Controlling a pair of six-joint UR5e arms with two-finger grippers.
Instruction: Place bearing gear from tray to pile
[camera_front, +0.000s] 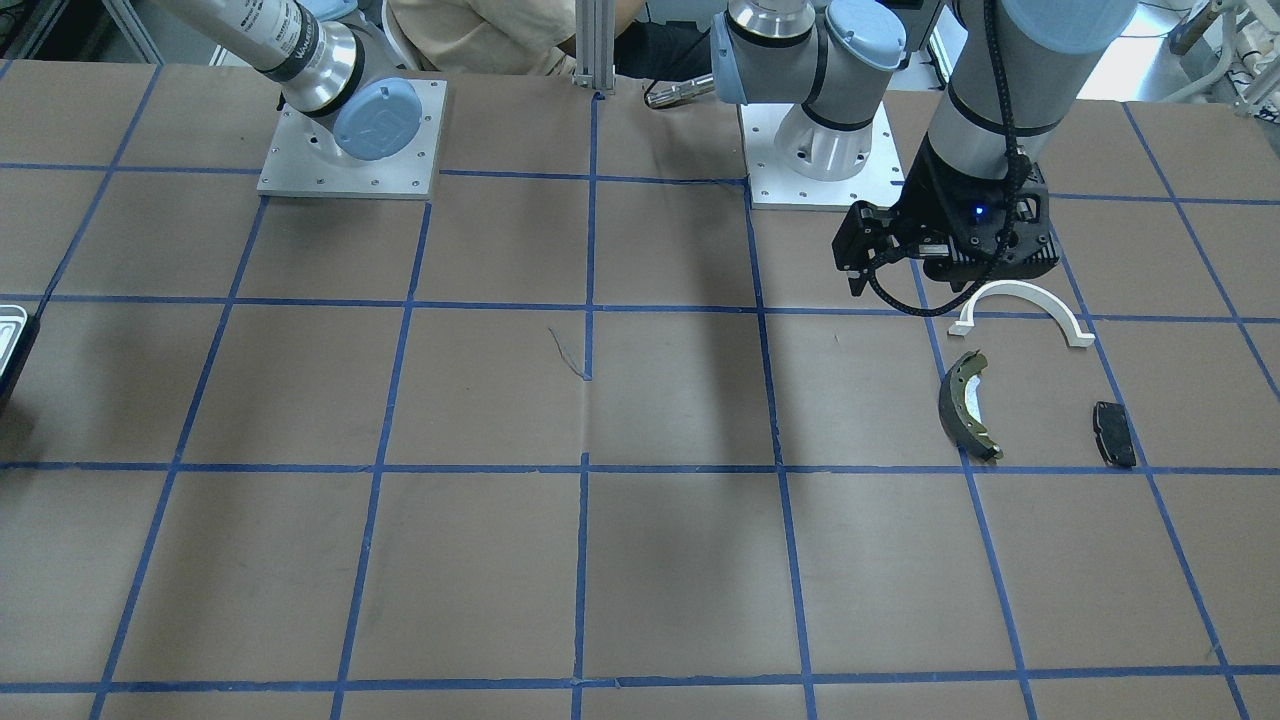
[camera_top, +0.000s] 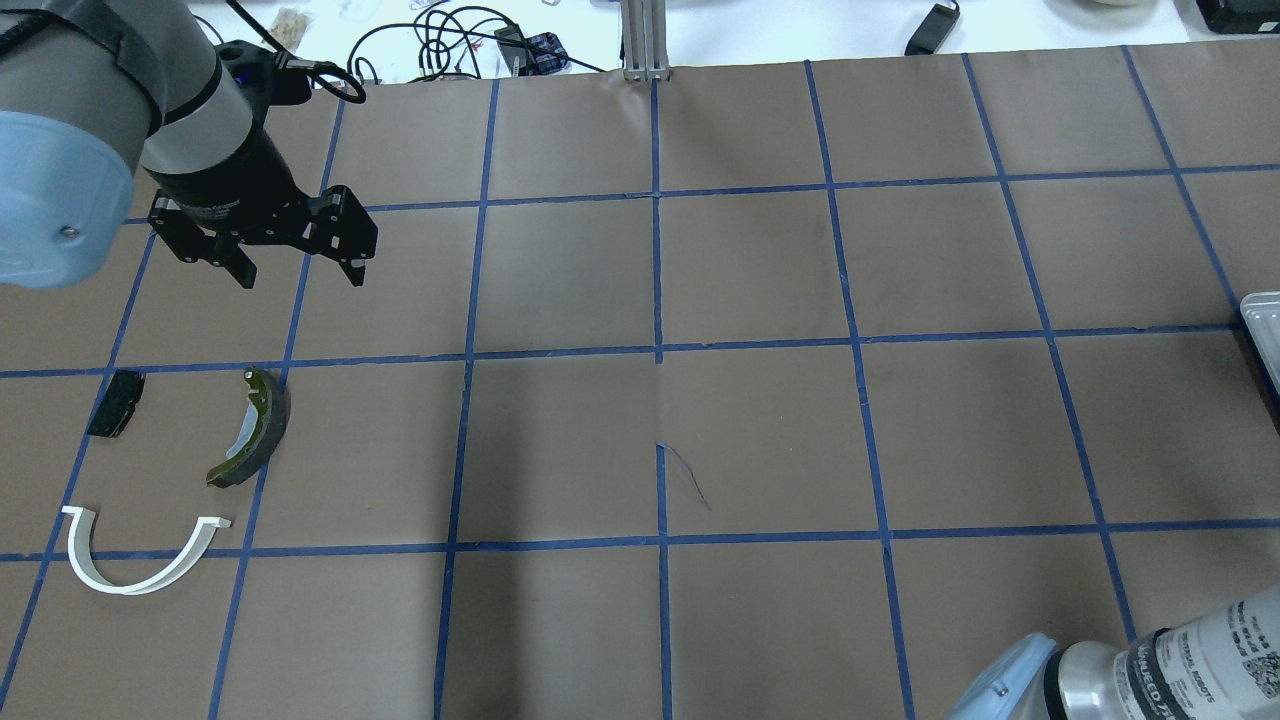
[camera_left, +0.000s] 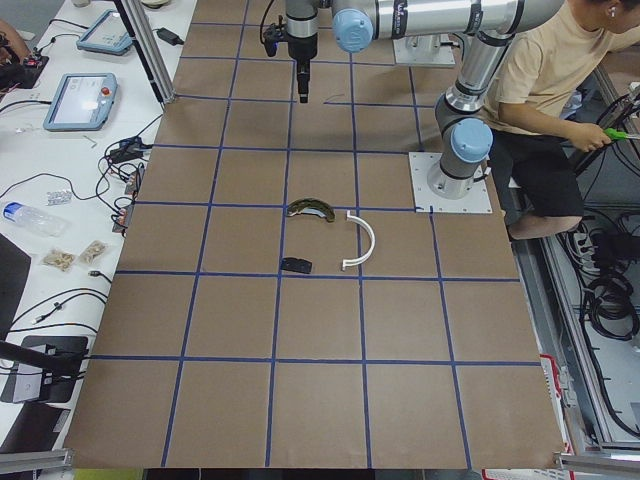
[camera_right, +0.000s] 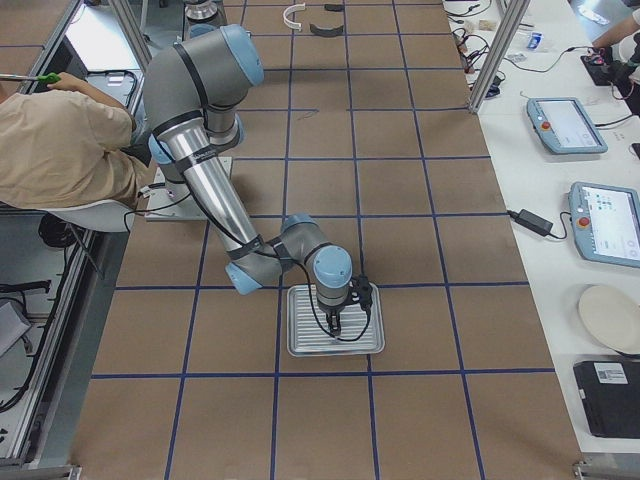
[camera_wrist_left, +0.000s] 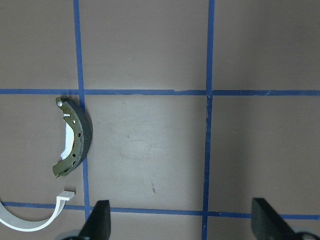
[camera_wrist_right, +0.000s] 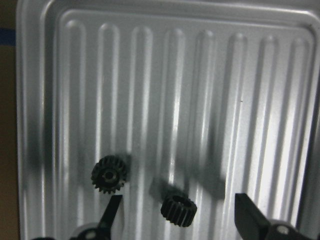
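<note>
R claw (camera_wrist_right: 178, 202) wide open over tray (camera_wrist_right: 280, 100), side-lying gear (camera_wrist_right: 179, 210) centred below its gap.

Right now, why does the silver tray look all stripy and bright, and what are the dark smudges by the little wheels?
Right wrist-mounted view: light glares in streaks off the ribs of the shiny silver metal tray, and the smudges are soft shadows beside the two small black toothed gears. Exterior front-facing view: a broad dim shadow band crosses the brown paper table.

Robotics lab, blue-taped grid table (camera_top: 760, 270), teach pendants (camera_right: 566, 125), loose cables (camera_left: 608, 305)
</note>
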